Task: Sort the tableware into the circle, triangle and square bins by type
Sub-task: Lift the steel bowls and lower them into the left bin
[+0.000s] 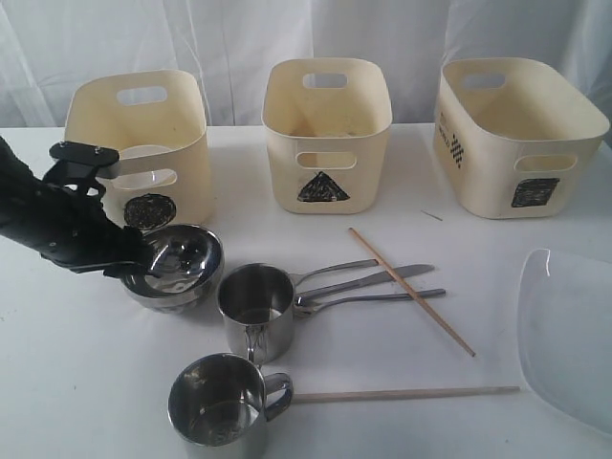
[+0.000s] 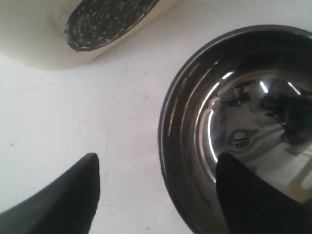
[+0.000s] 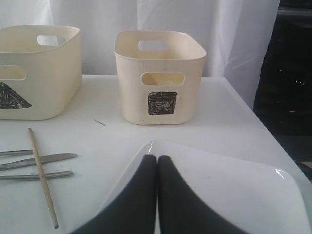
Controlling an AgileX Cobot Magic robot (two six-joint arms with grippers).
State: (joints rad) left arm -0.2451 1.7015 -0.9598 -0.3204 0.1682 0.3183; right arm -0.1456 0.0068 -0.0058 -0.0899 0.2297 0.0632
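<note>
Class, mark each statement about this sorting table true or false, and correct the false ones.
1. The left gripper has open jaws straddling the rim of the steel bowl. True.
2. The right gripper is wide open. False: it is shut, holding nothing, near the clear plate.
3. The triangle bin stands between the circle bin and the square bin. True.
4. Both mugs lie on their sides. False: the near mug and the far mug stand upright.
</note>
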